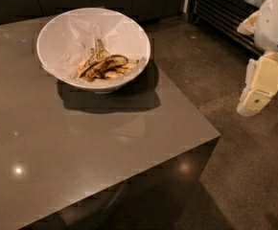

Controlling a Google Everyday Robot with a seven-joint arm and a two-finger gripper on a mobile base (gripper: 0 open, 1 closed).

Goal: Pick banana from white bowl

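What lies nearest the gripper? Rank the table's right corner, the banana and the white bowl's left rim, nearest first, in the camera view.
The gripper hangs beyond the table's right side.
1. The table, right corner: just left of the gripper.
2. The banana: inside the bowl, farther left.
3. The white bowl, left rim: farthest left.

A yellow banana (104, 63), blotched dark brown-black, lies among paler yellowish peel scraps (117, 73) in a white bowl (52, 30) lined with white paper (79, 35), on a glossy grey-brown table (81, 147). At right, the cream gripper (254, 97), with what seems a small green dot, hangs above dark speckled floor (254, 176).
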